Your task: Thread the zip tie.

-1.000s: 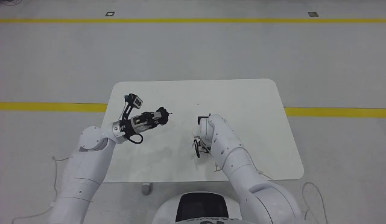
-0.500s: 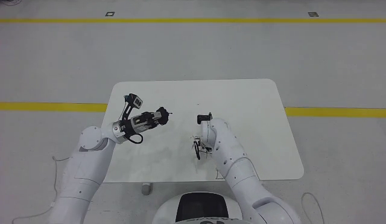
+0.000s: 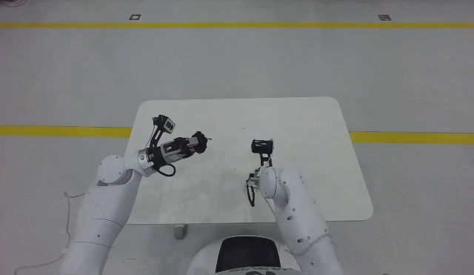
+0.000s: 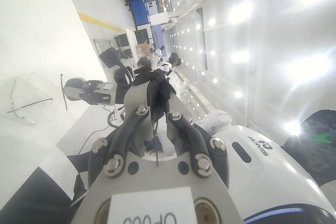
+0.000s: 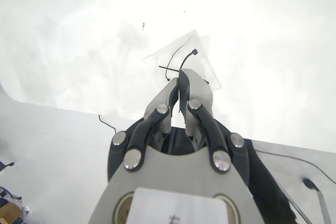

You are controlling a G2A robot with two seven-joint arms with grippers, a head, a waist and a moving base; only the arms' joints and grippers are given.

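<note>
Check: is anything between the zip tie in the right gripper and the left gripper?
Nothing visible. The zip tie in the right gripper hangs above the clear tray; only bare table shows between it and the left gripper.

A tray lies on the desk. In the tray two loose ties cross. Above the tray hangs the right gripper, a zip tie between its jaws.

right gripper with zip tie | lifted

Black plastic zip tie, clear glossy tray, smooth matt table.
</note>
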